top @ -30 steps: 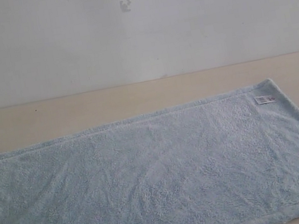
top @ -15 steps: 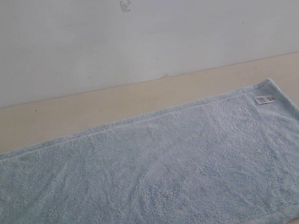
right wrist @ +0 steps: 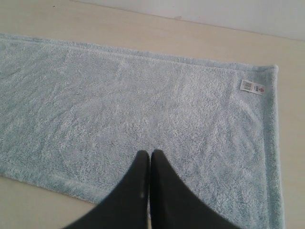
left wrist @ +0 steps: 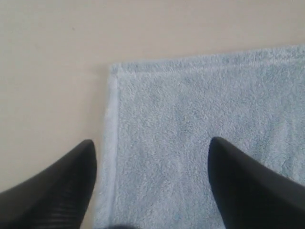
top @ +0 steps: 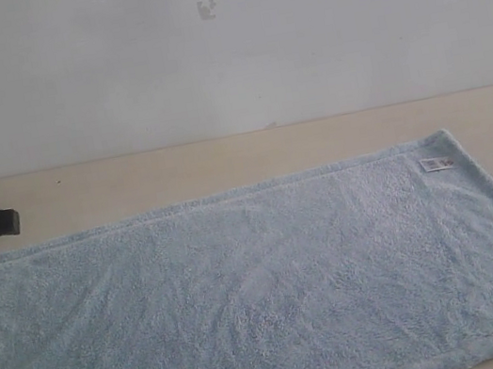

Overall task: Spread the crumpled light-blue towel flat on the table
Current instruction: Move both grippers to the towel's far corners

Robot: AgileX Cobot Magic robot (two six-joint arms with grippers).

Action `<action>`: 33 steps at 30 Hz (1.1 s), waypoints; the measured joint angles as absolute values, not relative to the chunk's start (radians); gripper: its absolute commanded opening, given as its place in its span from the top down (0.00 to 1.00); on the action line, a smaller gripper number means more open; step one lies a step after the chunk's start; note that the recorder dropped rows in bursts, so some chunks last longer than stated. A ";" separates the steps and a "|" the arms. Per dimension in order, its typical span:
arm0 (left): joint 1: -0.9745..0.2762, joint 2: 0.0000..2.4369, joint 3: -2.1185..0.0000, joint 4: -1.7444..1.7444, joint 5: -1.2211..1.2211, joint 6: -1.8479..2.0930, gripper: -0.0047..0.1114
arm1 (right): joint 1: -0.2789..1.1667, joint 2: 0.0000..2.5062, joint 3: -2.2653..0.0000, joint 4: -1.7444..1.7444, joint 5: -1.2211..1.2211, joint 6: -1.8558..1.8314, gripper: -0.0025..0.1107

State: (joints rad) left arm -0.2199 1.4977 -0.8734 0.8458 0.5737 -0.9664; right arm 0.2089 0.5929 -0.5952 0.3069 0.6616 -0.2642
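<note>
Pale-blue fluffy terry towel [top: 265,286] lies flat on pale beige table [top: 222,155], white label [top: 436,163] far right. My left tool [left wrist: 151,143] spread, empty, above far-left corner; right tool [right wrist: 150,153] pressed together over near edge. Likely next: the far corners, avoid snagging pile.

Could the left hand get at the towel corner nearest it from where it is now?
Probably yes. The left hand is open, straddling the towel at its hemmed edge, and the corner lies just ahead of it on the table, flat, with nothing covering it.
</note>
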 measured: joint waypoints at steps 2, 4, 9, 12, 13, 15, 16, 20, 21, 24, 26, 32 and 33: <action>-0.185 1.566 -0.905 0.766 0.536 -0.904 0.41 | 0.209 0.593 -0.585 0.304 0.643 -0.266 0.98; -0.161 1.629 -0.928 0.726 0.505 -0.865 0.41 | 0.209 0.617 -0.578 0.286 0.609 -0.255 0.98; -0.121 1.716 -0.953 0.705 0.431 -0.841 0.41 | 0.209 0.874 -0.589 0.169 0.500 -0.146 0.98; -0.104 1.739 -0.953 0.702 0.402 -0.836 0.41 | 0.209 1.101 -0.667 0.153 0.430 -0.127 0.98; -0.103 1.744 -0.953 0.702 0.399 -0.831 0.41 | 0.209 1.183 -0.712 0.148 0.409 -0.129 0.98; -0.101 1.753 -0.953 0.702 0.391 -0.823 0.41 | 0.199 1.338 -0.817 0.139 0.378 -0.137 0.98; -0.101 1.756 -0.953 0.700 0.386 -0.819 0.41 | 0.185 1.415 -0.885 0.139 0.373 -0.143 0.98; -0.101 1.758 -0.954 0.699 0.386 -0.815 0.41 | 0.120 1.699 -1.176 0.137 0.414 -0.163 0.98; -0.101 1.758 -0.954 0.703 0.384 -0.815 0.41 | 0.105 1.769 -1.246 0.137 0.438 -0.169 0.98; -0.101 1.766 -0.956 0.725 0.367 -0.811 0.41 | 0.072 1.942 -1.424 0.135 0.522 -0.182 0.98; -0.101 1.776 -0.956 0.741 0.352 -0.811 0.41 | 0.057 2.031 -1.519 0.135 0.566 -0.182 0.98; -0.079 1.798 -0.956 0.774 0.292 -0.846 0.41 | 0.018 2.225 -1.733 0.101 0.653 -0.183 0.98; -0.071 1.800 -0.956 0.780 0.284 -0.848 0.41 | 0.013 2.247 -1.756 0.094 0.670 -0.183 0.98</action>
